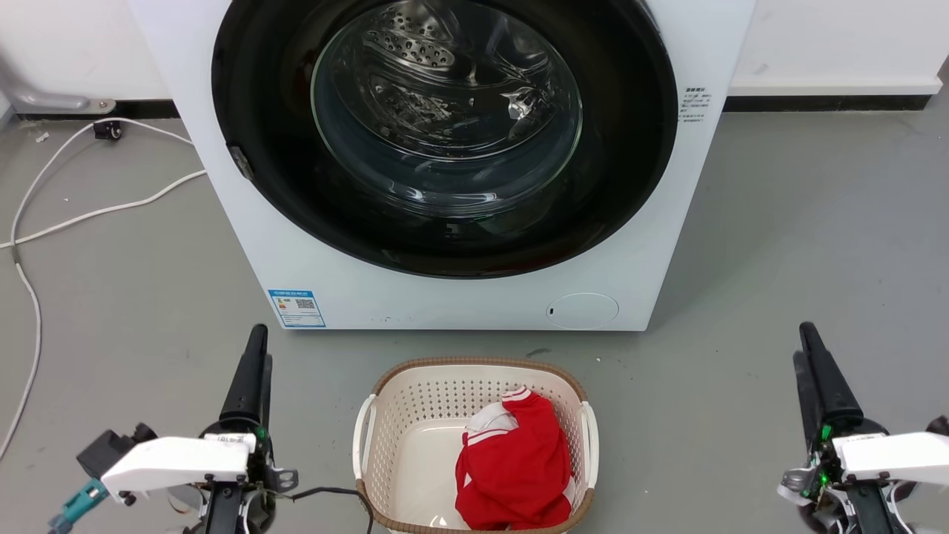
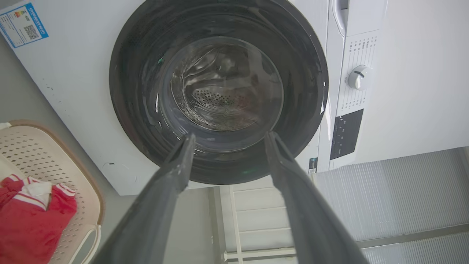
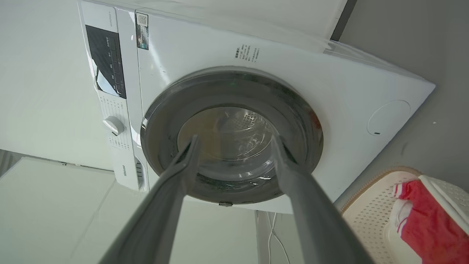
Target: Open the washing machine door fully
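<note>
While both arms are hanging low to either side of a laundry basket (image 1: 368,423), the washing machine door (image 1: 445,133) is lying shut against the front of the white washing machine (image 1: 222,245), straight ahead of the robot in the head view. Its glossy black ring is framing the bulging glass window, and the perforated steel drum (image 2: 216,97) is showing through the glass. A small grey catch (image 1: 239,161) is sitting on the door's rim on the robot's left side.

The left gripper (image 2: 230,136) is pointing at the door with its two dark fingers spread wide apart and is holding nothing; it is hovering well short of the machine, above the grey floor (image 1: 815,222). The right gripper (image 3: 235,138) is doing the same on the other side, with its fingers parted widely, nothing between them, and well apart from the door.

The basket is standing on the floor between the grippers, near the foot of the machine, and a red and white garment (image 1: 519,460) is lying bunched inside it. A white cable (image 1: 30,222) is trailing across the floor to the left of the machine.
</note>
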Tool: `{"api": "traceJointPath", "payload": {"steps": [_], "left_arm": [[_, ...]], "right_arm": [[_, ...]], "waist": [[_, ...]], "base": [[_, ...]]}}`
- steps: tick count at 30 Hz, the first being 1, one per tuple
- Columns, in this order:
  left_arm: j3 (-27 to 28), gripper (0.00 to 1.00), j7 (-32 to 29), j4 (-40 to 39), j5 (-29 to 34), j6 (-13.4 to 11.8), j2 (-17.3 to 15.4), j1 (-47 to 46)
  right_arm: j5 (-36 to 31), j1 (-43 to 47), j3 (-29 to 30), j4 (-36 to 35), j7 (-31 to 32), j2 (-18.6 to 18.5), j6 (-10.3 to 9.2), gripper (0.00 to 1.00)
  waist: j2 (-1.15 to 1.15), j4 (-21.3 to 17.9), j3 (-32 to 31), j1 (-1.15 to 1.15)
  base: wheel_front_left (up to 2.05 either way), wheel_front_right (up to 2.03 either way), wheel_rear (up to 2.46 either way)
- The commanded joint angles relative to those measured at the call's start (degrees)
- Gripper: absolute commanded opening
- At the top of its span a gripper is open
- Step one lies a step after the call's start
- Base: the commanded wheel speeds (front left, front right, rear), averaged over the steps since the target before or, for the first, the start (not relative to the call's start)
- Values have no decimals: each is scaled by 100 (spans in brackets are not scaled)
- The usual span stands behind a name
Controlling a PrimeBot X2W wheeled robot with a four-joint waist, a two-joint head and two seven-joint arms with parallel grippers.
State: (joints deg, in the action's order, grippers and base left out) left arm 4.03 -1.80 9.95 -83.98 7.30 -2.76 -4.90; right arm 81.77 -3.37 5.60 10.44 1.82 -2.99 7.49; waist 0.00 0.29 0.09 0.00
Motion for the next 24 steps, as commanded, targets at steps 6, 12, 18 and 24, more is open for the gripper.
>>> {"api": "traceJointPath", "payload": {"steps": [6, 12, 18, 24], "left_arm": [[-28, 100, 182, -426, 984, 10, -25, -218], [-95, 100, 320, -529, 1831, 11, -94, -219], [-135, 100, 446, -472, 2678, 13, -148, -173], [-137, 100, 568, -446, 3472, -44, -176, -149]], "right_arm": [[-1392, -73, -24, -563, -189, -11, 0, 100], [-2446, 17, -131, -833, -324, -10, 0, 100], [-3284, 151, -220, -868, -456, -8, 0, 100], [-4004, 208, -178, -806, -472, -6, 0, 100]], "waist": [[0, 22, 0, 0], [0, 43, -4, 0], [0, 49, -15, 0], [0, 47, -28, 0]], "base": [[0, 0, 0], [0, 0, 0], [0, 0, 0], [0, 0, 0]]}}
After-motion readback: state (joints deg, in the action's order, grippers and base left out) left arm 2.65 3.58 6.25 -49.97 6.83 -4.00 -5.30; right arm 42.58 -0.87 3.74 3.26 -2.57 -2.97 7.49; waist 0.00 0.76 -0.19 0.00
